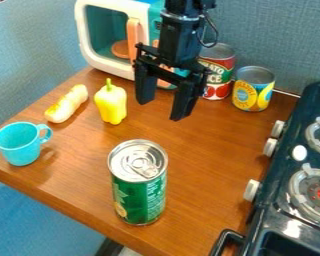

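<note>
Far left, a turquoise cup [19, 145] is standing upright, handle facing view-right. Next, a pale yellow elongated item [67, 103] is lying on the wooden counter [209, 160], long axis slanting up toward the toy microwave [108, 32], which is sitting behind with an orange handle on its front. Then a yellow pepper [111, 103]: stem pointing up, long axis running roughly up-down in view, body sitting just view-left of the gripper [161, 110]. Green can [139, 182] is standing upright in front, long axis vertical, pull-tab top facing up; it is lying on the camera side of the gripper and slightly view-left, apart from it. Gripper is hanging above the counter, fingers spread wide, holding nothing; one arm only, so that one is nearest to everything. Pepper is appearing closest to the near-left fingertip, though gripper height is hard to judge from this single slanted view. Behind and view-right of the gripper, a red-labelled can [217, 72] is standing upright, with a shorter yellow-and-blue can [253, 90] standing beside it, also upright. Far right, the black stove [277, 172] is flanking the counter, white knobs facing the cans' side.
</note>
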Controlling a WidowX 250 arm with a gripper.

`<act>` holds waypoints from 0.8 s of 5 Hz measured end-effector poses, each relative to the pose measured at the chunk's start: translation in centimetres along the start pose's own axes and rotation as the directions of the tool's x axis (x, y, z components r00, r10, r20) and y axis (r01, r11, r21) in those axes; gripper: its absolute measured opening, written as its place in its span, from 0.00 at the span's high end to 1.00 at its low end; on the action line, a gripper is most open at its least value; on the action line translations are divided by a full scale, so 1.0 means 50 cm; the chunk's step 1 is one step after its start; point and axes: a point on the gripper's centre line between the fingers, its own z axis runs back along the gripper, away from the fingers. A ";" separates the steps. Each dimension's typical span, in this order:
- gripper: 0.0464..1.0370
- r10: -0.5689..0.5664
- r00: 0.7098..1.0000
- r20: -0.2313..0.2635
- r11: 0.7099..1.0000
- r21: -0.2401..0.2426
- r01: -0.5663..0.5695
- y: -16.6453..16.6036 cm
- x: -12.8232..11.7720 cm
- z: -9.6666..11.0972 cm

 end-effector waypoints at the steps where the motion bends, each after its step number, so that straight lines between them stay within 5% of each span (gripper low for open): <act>1: 0.04 0.002 0.999 -0.037 1.000 -0.003 -0.002 0.000 0.000 -0.022; 4: 0.04 0.052 0.989 -0.142 0.996 0.078 -0.042 -0.011 -0.041 -0.031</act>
